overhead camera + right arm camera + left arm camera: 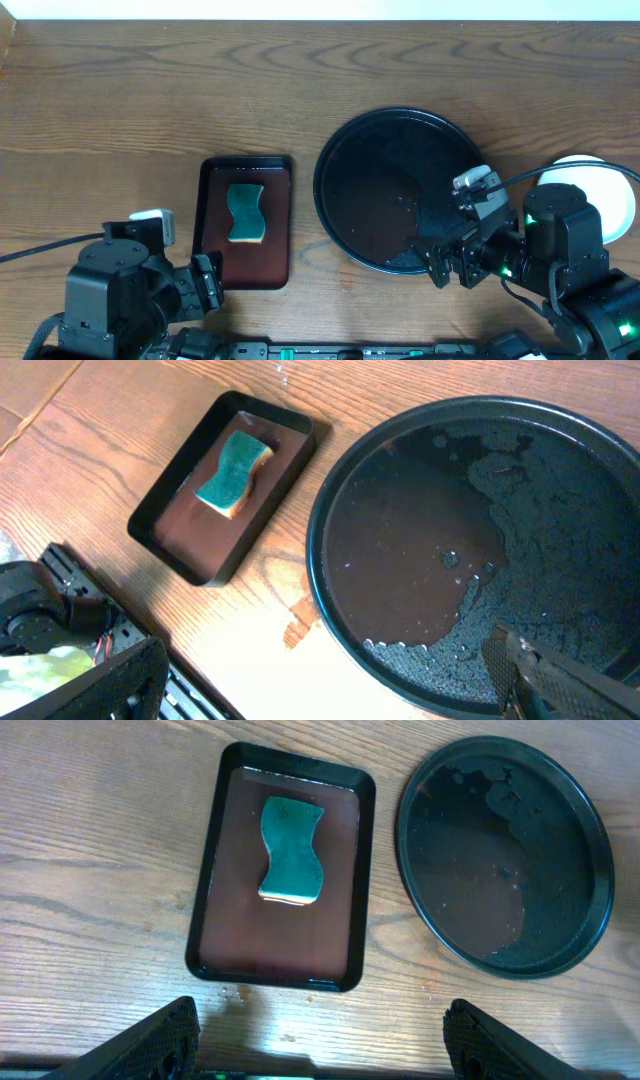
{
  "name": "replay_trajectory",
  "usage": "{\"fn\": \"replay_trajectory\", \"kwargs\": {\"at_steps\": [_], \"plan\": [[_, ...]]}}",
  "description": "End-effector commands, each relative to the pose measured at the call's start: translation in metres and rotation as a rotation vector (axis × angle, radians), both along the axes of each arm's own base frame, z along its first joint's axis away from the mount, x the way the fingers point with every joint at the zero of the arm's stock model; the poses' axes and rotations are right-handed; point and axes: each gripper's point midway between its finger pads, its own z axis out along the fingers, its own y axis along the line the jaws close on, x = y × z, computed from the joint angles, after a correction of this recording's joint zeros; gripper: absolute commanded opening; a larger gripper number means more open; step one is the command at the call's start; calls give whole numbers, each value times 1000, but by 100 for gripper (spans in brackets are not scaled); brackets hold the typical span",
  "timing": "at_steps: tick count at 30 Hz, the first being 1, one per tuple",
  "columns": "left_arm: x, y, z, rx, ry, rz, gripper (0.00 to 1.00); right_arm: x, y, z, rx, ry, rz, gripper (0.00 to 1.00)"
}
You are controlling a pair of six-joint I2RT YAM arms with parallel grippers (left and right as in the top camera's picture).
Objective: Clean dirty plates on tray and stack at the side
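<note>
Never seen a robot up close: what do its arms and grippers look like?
Blocky black arms; the left gripper and right gripper have black fingers. Each wrist carries a small white block and black cable; green lights glow on the right arm.

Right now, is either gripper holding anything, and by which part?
Nothing is held. The left gripper and the right gripper both stand open and empty. The sponge lies loose in the small brown tray.

tray (380,180): glossy black (wet, beaded) | tabletop (150,90): matt wood-grain | sponge (245,212): rough foam
</note>
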Motion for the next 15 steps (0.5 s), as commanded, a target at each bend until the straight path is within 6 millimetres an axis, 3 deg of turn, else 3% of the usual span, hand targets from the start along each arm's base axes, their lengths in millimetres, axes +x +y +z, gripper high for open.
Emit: {"fn": "replay_trajectory", "kwargs": {"at_steps": [1,8,15], "plan": [[0,3,0,19,-5,4,79,-1,1,4,3,-7,2,99],[0,3,0,19,-5,4,79,-5,-2,7,2,-33,-1,99],[0,3,0,19,-5,4,79,12,-45,17,-137,-370,-89,99]]}}
